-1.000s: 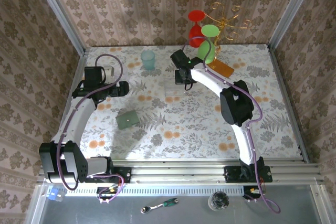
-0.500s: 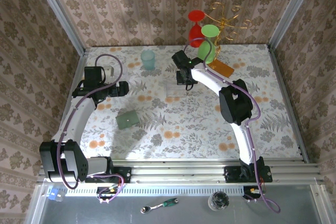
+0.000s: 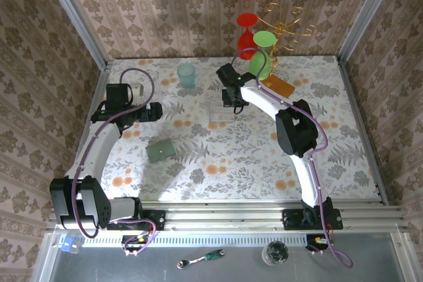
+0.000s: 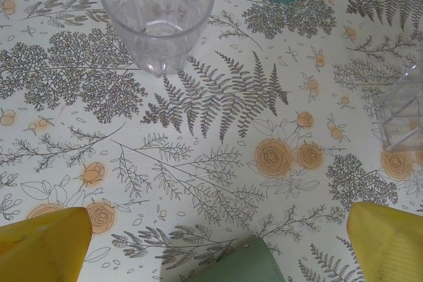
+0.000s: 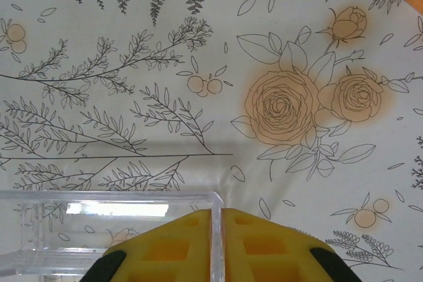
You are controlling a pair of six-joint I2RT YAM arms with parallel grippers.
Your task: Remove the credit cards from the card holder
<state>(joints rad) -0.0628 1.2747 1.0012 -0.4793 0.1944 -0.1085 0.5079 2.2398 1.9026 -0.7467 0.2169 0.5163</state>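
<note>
Right end effector [image 5: 217,219] pinches clear box [image 5: 99,229] wall — left end effector [image 4: 218,222] gapes near card holder [image 4: 234,265].

My left arm [image 3: 99,140] rises from its base at the near edge, bends far out on the left, and aims the left claw [image 3: 153,111] to the right. On its wrist view the yellow fingers [image 4: 43,246] stand spread wide. My right arm [image 3: 294,130] reaches far and leftward. The right claw [image 5: 217,232] points down, its tips pressed close either side of the thin wall of a clear box [image 5: 99,229].
</note>
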